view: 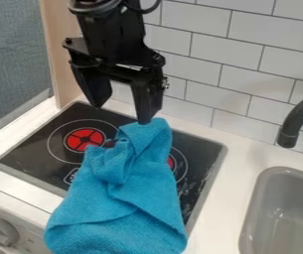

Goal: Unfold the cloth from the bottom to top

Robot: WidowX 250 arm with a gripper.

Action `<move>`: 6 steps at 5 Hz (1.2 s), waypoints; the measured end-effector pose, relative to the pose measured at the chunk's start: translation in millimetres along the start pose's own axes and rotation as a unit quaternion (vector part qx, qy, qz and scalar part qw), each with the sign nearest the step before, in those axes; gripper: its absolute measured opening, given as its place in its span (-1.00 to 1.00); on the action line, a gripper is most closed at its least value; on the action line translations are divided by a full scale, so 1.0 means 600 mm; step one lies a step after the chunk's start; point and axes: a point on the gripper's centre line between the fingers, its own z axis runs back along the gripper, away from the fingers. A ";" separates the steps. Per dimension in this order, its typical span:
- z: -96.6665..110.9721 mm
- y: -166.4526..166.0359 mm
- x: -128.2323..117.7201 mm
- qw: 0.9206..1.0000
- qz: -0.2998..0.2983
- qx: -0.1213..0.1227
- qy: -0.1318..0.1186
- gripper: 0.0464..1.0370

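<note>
Cloth (pixel 130 198) — long axis toward wall (pixel 240 72); narrow end — near gripper (pixel 120 114)

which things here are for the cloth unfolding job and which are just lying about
Part of the job:
- bright blue textured fabric cloth, folded and bunched
- black two-finger robot gripper, jaws apart above the cloth's top end

Not part of it:
- black cooktop with red burner rings, under the cloth
- grey rounded sink
- dark curved faucet
- grey round knob

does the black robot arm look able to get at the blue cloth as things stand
Probably yes: the pincer hangs open by the far end of the blue cloth, with nothing seen between them.
</note>
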 end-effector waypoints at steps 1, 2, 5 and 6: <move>-0.008 0.002 -0.007 1.000 0.007 0.001 0.010 0.92; -0.038 0.020 -0.004 0.998 0.046 0.029 0.033 0.92; -0.146 0.029 0.007 0.990 0.084 0.075 0.088 0.92; -0.170 0.027 0.006 0.988 0.086 0.072 0.103 0.92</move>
